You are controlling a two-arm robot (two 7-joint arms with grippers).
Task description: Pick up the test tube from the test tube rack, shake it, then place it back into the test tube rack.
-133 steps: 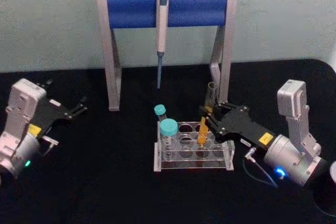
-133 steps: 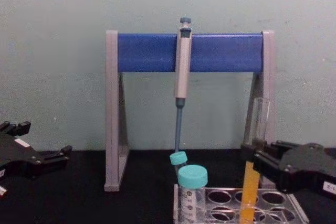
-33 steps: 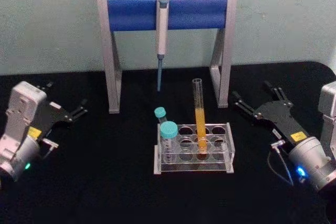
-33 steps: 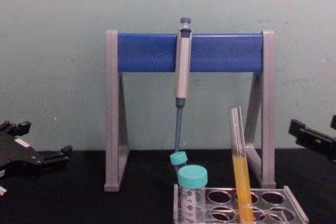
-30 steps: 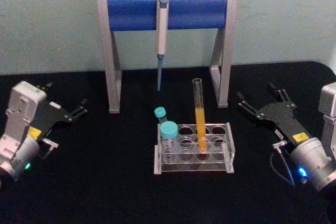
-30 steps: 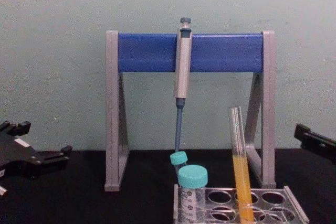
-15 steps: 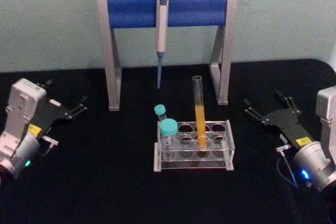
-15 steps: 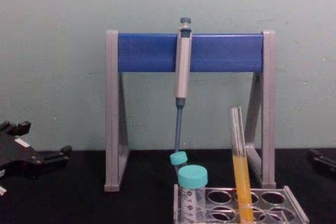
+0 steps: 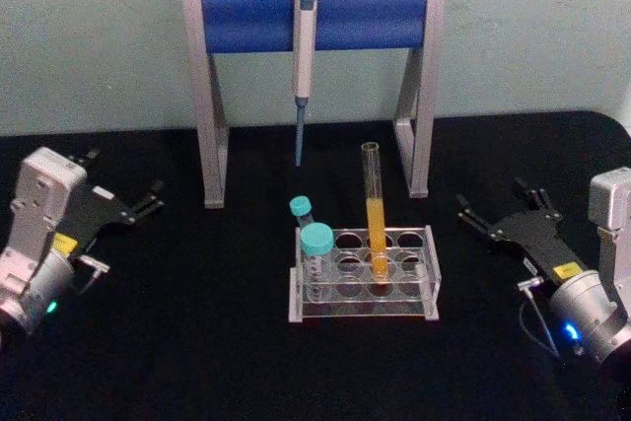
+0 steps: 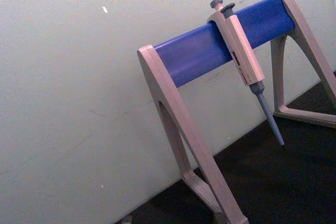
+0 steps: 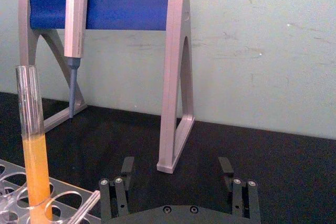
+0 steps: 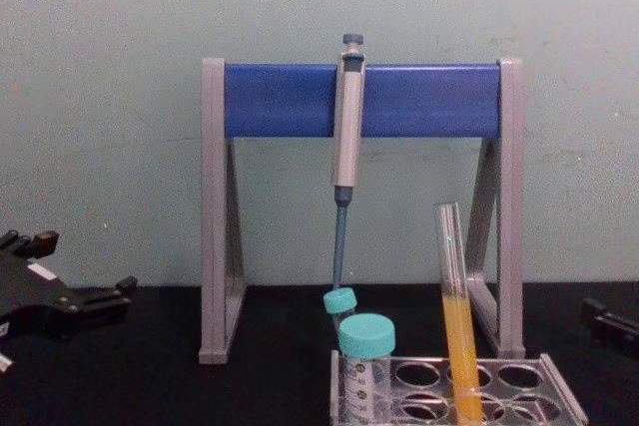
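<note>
The test tube point(image 9: 374, 206), a thin clear glass tube with orange-yellow liquid in its lower half, stands leaning slightly in a back-row hole of the clear test tube rack point(image 9: 404, 305). The chest view has the test tube point(image 12: 454, 311) rising from the rack point(image 12: 559, 398). My right gripper point(image 9: 499, 199) is open and empty, well to the right of the rack and apart from the tube. From the right wrist, the right gripper point(image 11: 176, 170) spreads wide, with the tube point(image 11: 33, 148) off to one side. My left gripper point(image 9: 126, 173) is parked open at the far left.
A tall grey-and-blue pipette stand point(image 9: 246, 19) spans the back, with a pipette point(image 9: 304, 56) hanging from its bar. Two teal-capped vials point(image 9: 315, 244) occupy the rack's left end. Black tabletop lies on both sides of the rack.
My right gripper, which earlier was shut on the tube over the rack, has let go and pulled back to the right. The tube now stands on its own in the rack.
</note>
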